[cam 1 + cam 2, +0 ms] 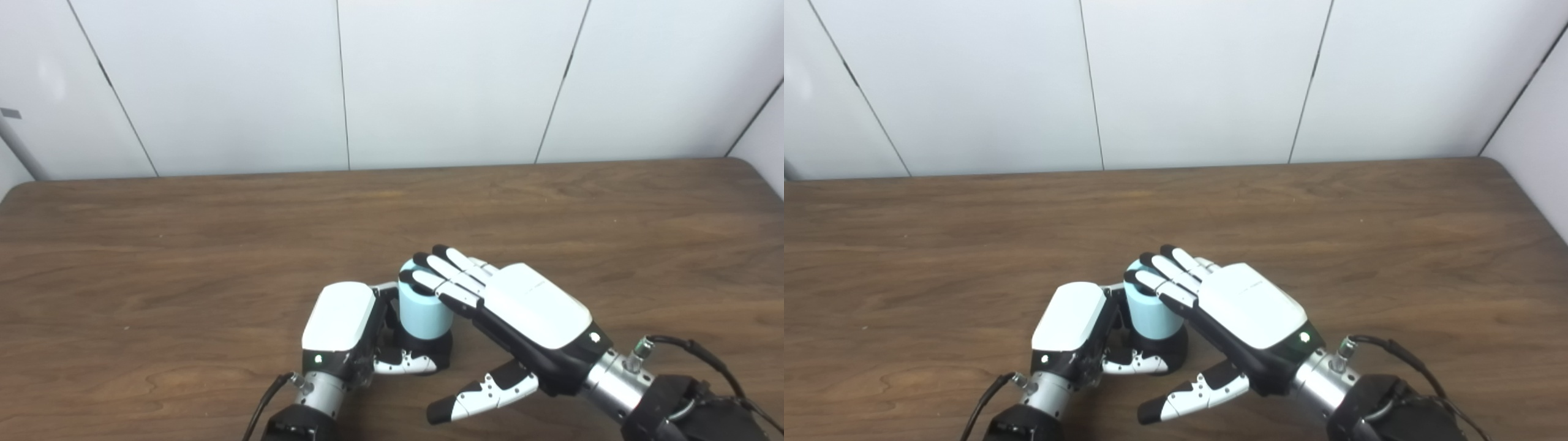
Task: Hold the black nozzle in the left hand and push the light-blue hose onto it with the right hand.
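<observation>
1. Gripping the black nozzle [429, 350] at its base, the left hand [343, 327] has its fingers curled closed (thumb across the front).
2. The light-blue hose [422, 309] stands upright on the nozzle.
3. The right hand [520, 315] lies flat, fingers [444, 275] straight on the hose top, grasping nothing.

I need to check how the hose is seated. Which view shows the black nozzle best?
The left eye view, slightly: the black nozzle shows as a dark base under the light-blue hose, beside the left hand. The right eye view shows the same base, with the right hand lying closer over it.
</observation>
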